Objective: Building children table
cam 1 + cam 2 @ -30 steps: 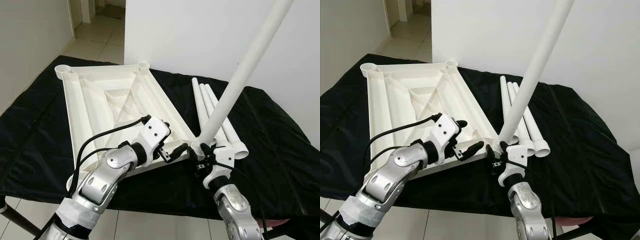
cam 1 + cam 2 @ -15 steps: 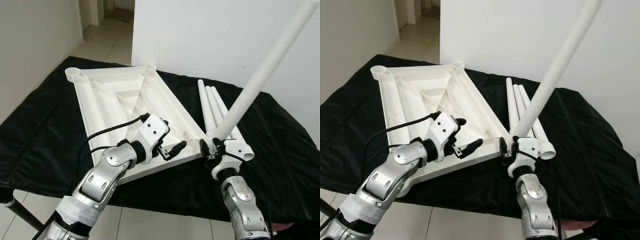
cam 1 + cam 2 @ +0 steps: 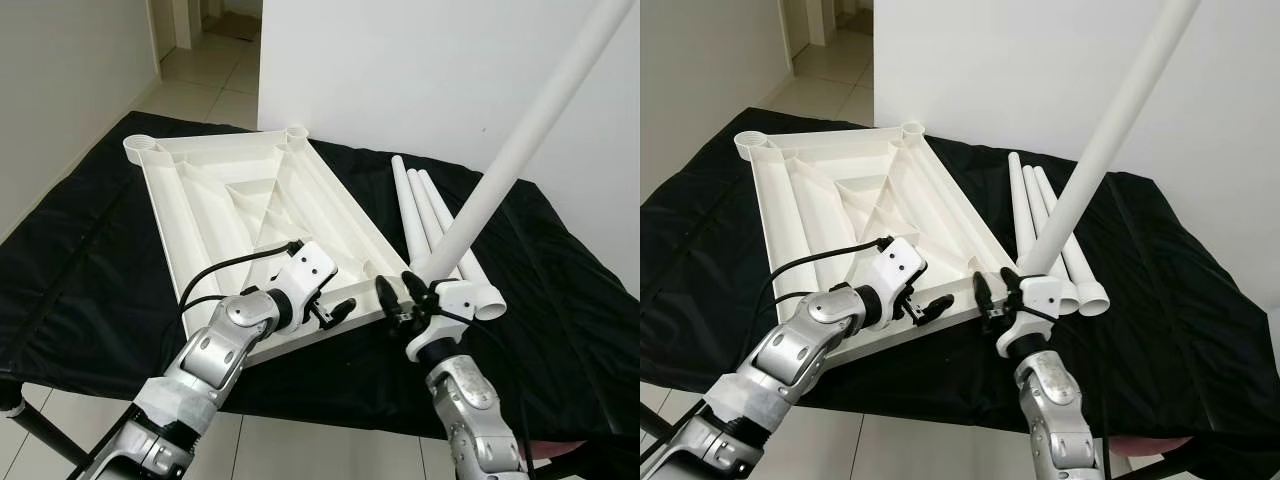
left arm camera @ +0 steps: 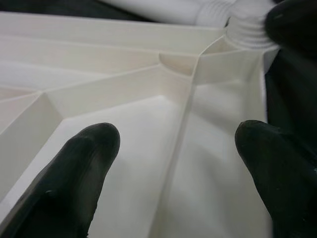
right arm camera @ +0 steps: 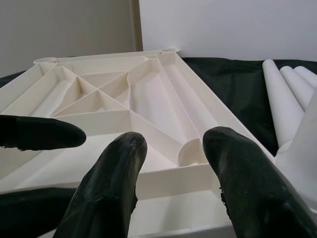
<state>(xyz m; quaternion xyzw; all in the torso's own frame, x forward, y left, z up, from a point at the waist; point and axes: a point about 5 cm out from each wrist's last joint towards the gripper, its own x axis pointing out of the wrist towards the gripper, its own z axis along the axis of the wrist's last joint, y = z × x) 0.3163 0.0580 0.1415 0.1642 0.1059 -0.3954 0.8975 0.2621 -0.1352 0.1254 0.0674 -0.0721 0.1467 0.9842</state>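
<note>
**Q:** What is laid out, and how does it lie?

**A:** A black cloth covers the work surface. On it the white tabletop rests upside down, ribbed underside up, its long axis running from the near edge away towards the far left, with round leg sockets at the far corners. Three loose legs lie side by side on the cloth just right of it, pointing away from the robot.

**Q:** And the raised tube?

**A:** A fourth leg, a long white tube, slants steeply up and to the right; its lower threaded end sits at the tabletop's near right corner.

**Q:** Where are the grippers?

**A:** The right gripper is at the leg's foot, but its fingers do not grip the tube; in the right wrist view they stand apart over the tabletop's corner. The left gripper hovers above the near edge, fingers spread wide, holding nothing
</note>
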